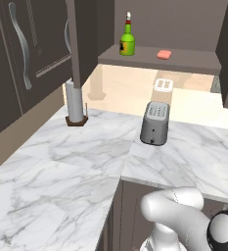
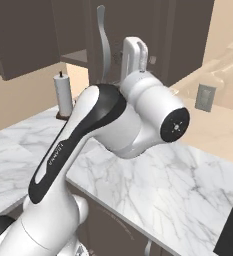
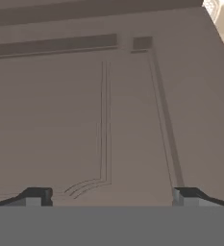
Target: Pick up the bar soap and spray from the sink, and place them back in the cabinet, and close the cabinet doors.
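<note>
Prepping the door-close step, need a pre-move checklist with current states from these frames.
1. Green spray bottle with yellow label upright on the brown cabinet shelf: ok.
2. Salmon-pink bar soap on the same shelf, apart from the bottle: ok.
3. Gripper open, nothing between its tips: ok.
4. Gripper facing a dark brown panelled door close up: ok; whether it touches the panel: cannot tell.
5. Cabinet doors closed: not ok, the shelf is exposed and a door stands edge-on beside it.
6. Grey toaster and paper towel roll below, clear of the door swing: cannot tell.
</note>
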Controlling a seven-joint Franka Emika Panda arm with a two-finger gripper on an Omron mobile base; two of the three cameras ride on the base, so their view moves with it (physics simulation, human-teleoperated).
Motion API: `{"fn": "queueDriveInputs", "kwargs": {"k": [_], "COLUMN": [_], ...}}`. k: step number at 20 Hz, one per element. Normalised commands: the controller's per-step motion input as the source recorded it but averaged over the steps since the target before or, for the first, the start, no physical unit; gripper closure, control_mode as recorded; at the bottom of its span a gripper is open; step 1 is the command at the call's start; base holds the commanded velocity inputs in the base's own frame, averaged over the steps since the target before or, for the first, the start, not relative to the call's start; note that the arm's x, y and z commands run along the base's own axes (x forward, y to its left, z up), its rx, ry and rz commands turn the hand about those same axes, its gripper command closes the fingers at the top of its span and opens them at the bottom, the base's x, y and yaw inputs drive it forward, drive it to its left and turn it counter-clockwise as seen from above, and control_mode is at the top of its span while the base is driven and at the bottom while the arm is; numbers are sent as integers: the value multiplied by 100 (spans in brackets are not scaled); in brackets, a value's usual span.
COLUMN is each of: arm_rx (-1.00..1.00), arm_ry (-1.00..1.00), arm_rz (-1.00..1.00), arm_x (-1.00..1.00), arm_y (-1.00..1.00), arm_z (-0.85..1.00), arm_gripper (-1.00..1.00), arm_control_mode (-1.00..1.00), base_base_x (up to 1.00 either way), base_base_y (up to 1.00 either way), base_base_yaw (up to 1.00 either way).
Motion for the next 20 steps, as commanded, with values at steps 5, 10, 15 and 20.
{"fn": "queueDriveInputs", "kwargs": {"k": [5, 10, 15, 20], "arm_rx": [0, 0, 0, 0], "arm_ry": [-3, -1, 0, 0], "arm_rz": [10, 5, 3, 2], "arm_x": [22, 19, 17, 20], "arm_y": [1, 16, 12, 23], "arm_z": [-1, -3, 0, 0], "arm_gripper": [-100, -100, -100, -100], "arm_control_mode": [-100, -100, -100, -100], "base_base_x": [0, 0, 0, 0], "base_base_y": [0, 0, 0, 0], "base_base_yaw": [0, 0, 0, 0]}}
